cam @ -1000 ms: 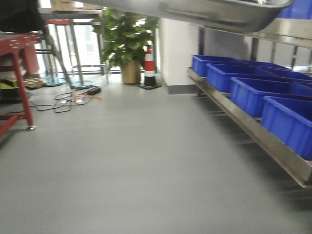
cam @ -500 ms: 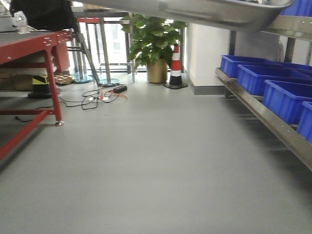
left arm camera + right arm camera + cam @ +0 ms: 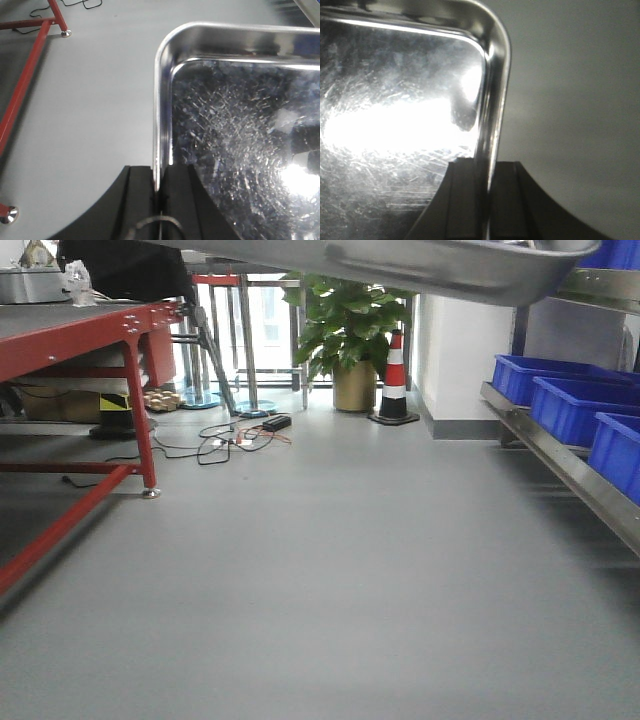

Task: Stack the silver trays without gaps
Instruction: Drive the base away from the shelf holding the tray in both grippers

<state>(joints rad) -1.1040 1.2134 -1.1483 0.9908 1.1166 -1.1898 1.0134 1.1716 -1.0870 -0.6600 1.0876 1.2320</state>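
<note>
- Silver tray [image 3: 440, 265] is up in the air, not resting on anything. The front view shows only its underside and one rounded corner, along the top edge of the picture.
- Left pincer [image 3: 159, 194] is clamped on the tray's left side wall, with one finger outside the rim and one inside the pan.
- Right pincer [image 3: 485, 200] is clamped the same way on the right side wall, near a rounded corner, with one finger on each side of the rim.
- The inside of the tray is scratched and shiny, with strong glare. Nothing lies in it in either wrist view.
- Grey floor [image 3: 320, 580] lies below the tray, well apart from it.
- Red bench [image 3: 80, 325] stands at the left. A grey metal vessel [image 3: 28, 285] sits on top of it; too blurry to tell what kind.
- Blue bins [image 3: 570, 400] stand in a row on a steel shelf rail [image 3: 560, 465] at the right.
- A potted plant [image 3: 350, 320] and a striped traffic cone [image 3: 395, 380] stand at the back, just beside each other.
- Loose cables [image 3: 230, 435] lie on the floor near the far bench leg.
</note>
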